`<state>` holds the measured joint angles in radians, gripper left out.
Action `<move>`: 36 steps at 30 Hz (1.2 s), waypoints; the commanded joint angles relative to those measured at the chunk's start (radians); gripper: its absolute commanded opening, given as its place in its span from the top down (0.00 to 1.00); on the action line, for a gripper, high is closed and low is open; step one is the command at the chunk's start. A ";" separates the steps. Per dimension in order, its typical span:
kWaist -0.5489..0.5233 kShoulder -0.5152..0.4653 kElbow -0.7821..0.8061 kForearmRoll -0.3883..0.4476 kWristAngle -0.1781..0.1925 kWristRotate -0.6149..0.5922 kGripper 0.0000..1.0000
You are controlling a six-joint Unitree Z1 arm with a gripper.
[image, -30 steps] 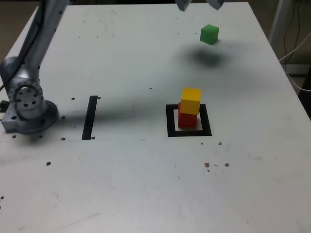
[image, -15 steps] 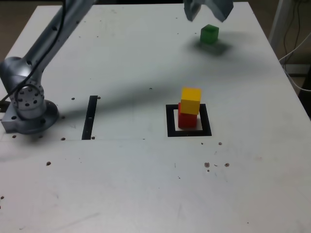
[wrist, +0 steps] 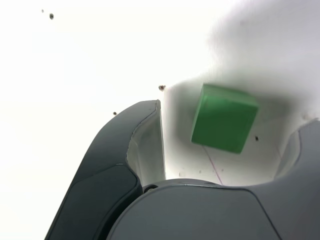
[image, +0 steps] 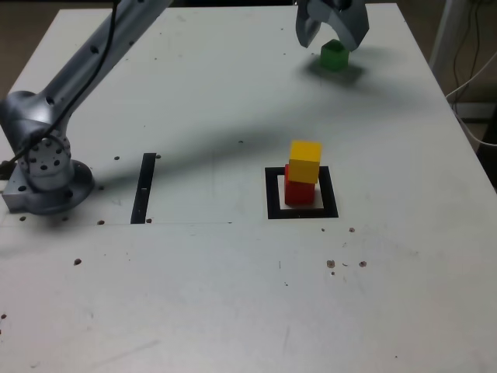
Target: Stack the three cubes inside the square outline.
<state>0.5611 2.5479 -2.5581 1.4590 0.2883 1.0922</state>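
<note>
In the exterior view, from the left, the arm reaches over a white, speckled table. A black strip lies on it. Further right, the yellow cube sits on the red cube inside the square outline. The claw hangs open about the green cube, gripping nothing. Pale cables hang beyond the table's right edge.

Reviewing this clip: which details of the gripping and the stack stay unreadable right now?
- Red cube: in the exterior view, its top is hidden by the yellow cube.
- Square outline: in the exterior view, the red cube covers part of its white centre.
- Green cube: in the wrist view, its underside is hidden by its own body.
- Pincer: in the wrist view, one finger is cut off by the picture's edge.
</note>
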 commanded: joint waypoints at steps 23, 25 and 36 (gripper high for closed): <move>0.015 0.065 -0.036 0.007 -0.046 -0.024 0.73; 0.014 0.066 -0.036 0.014 -0.045 -0.030 0.75; 0.008 0.042 -0.086 0.079 -0.056 -0.044 0.80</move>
<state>0.5701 2.6092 -2.6230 1.5233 0.2373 1.0508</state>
